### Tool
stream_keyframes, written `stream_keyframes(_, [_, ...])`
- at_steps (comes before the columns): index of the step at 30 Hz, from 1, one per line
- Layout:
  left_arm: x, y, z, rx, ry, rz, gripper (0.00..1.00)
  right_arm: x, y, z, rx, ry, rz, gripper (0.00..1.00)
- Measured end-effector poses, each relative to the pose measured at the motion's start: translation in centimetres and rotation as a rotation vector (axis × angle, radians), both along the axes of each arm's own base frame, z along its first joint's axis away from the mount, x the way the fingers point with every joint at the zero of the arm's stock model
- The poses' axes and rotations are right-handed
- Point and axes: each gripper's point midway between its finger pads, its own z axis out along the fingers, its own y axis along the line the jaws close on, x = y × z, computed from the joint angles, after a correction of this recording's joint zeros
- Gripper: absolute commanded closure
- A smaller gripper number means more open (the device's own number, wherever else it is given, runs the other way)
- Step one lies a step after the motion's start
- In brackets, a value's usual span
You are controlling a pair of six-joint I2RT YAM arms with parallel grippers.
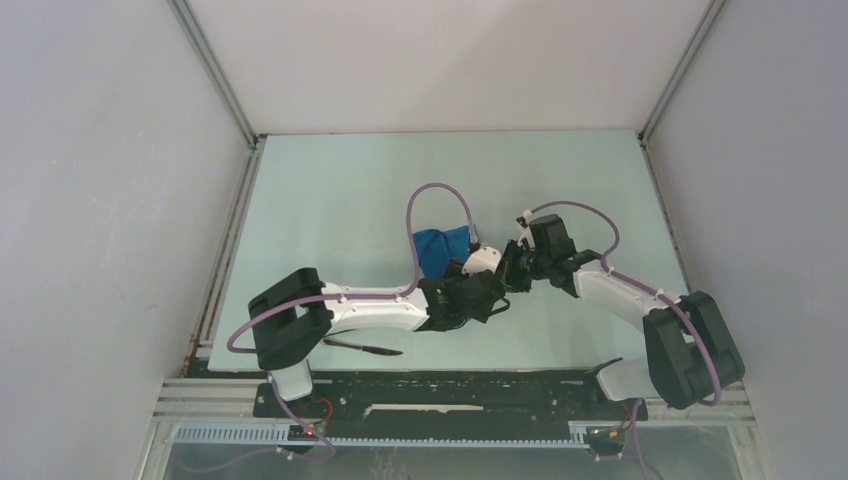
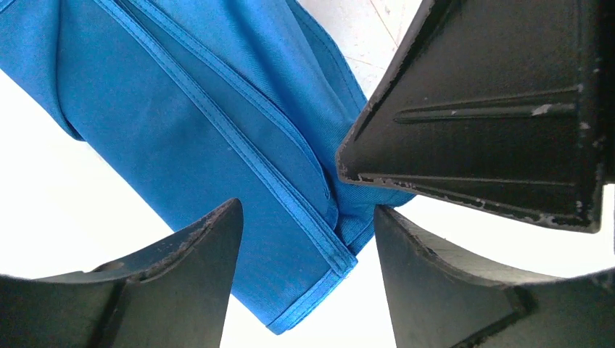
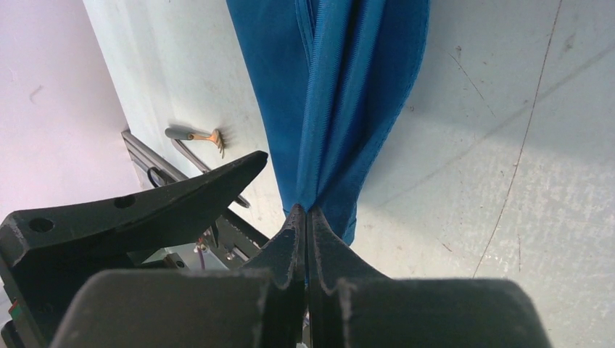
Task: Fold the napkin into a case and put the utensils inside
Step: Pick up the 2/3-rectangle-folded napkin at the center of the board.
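No legible text, no labels, brands or numbers

On the table (image 1: 330,180), napkin (image 1: 441,248) lies central, knife (image 1: 365,348) by the near edge.

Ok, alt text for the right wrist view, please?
The right pincer is shut on the edge of a folded blue napkin over the pale table. The left pincer's finger sits beside it, a fork beyond.

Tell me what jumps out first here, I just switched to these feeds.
The bright blue napkin, folded in the middle of the table. The right pincer is shut on its layered edge, while the left pincer stands open astride the cloth. A fork lies apart from it.
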Motion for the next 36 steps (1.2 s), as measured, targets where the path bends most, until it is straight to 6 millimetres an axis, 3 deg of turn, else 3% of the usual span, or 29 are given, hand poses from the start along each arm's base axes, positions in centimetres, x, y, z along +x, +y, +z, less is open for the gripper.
stream_keyframes(12, [-0.1, -1.5, 0.4, -0.066, 0.013, -0.017, 0.2, 0.1, 0.1, 0.2, 0.011, 0.013, -0.022, 1.0])
stream_keyframes(18, [0.0, -1.5, 0.4, -0.07, 0.014, 0.009, 0.42, 0.2, 0.2, 0.3, 0.013, 0.016, -0.034, 0.99])
stream_keyframes(23, [0.0, -1.2, 0.3, -0.061, 0.011, 0.026, 0.61, 0.0, 0.6, 0.4, 0.019, 0.019, -0.034, 0.91])
stream_keyframes(26, [0.0, -1.2, 0.3, -0.067, 0.011, 0.033, 0.7, 0.1, 0.7, 0.6, 0.026, 0.016, -0.036, 0.82])
stream_keyframes(28, [0.0, -1.2, 0.3, -0.066, 0.011, 0.035, 0.79, 0.2, 0.8, 0.7, 0.031, 0.017, -0.038, 0.69])
stream_keyframes(33, [0.1, -1.0, 0.3, -0.061, 0.008, 0.041, 0.83, 0.6, 0.3, 1.0, 0.046, 0.021, -0.059, 0.25])
stream_keyframes(36, [0.2, -0.9, 0.3, -0.058, 0.001, 0.047, 0.85, 1.6, -1.3, 1.4, 0.051, 0.008, -0.105, 0.14])
